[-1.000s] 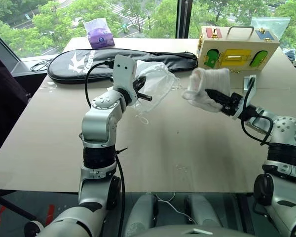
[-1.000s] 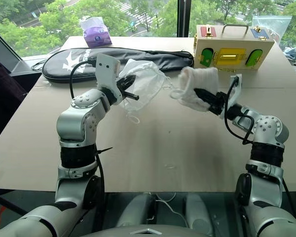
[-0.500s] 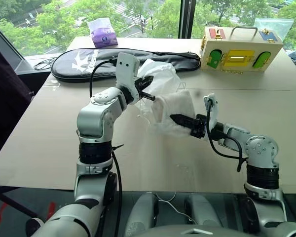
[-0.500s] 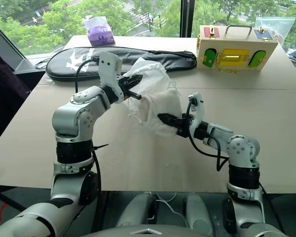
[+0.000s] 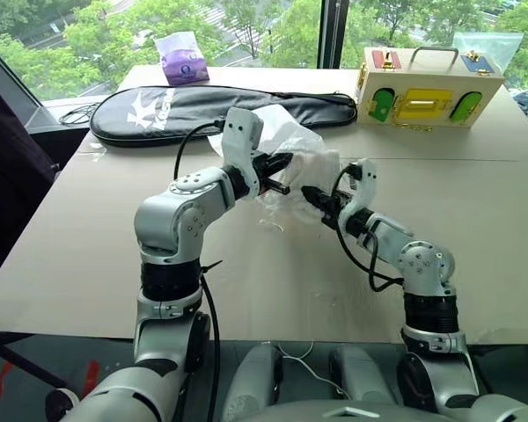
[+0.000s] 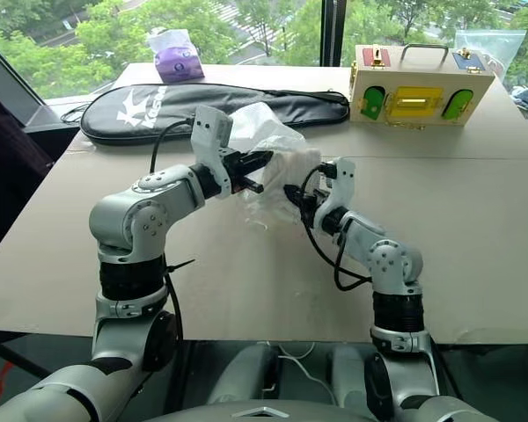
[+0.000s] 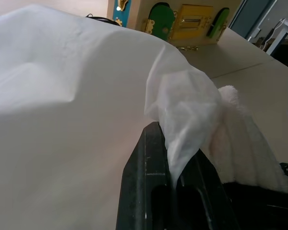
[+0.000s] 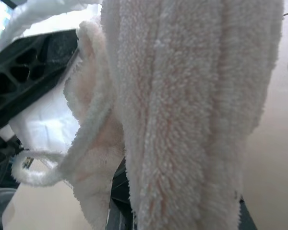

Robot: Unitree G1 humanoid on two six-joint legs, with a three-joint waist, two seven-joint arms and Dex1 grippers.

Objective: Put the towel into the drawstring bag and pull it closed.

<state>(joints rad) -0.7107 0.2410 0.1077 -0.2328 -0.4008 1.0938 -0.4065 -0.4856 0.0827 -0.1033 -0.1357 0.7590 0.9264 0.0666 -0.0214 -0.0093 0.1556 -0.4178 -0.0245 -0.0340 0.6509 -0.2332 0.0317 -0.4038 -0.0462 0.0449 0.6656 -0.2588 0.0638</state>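
Right wrist view — towel [image 8: 182,110] pinched; bag [image 7: 62,120] gripped

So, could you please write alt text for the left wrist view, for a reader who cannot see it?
The left gripper pinches the thin white drawstring bag, shut on its edge. The ribbed white towel lies against the bag just beyond that edge. Behind stands a wooden box with green and yellow panels.

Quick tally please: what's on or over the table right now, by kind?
White cloth items: 2, the drawstring bag and the towel
Black racket case: 1
Wooden latch box: 1
Purple tissue pack: 1
Clear plastic bag: 1
Total: 6
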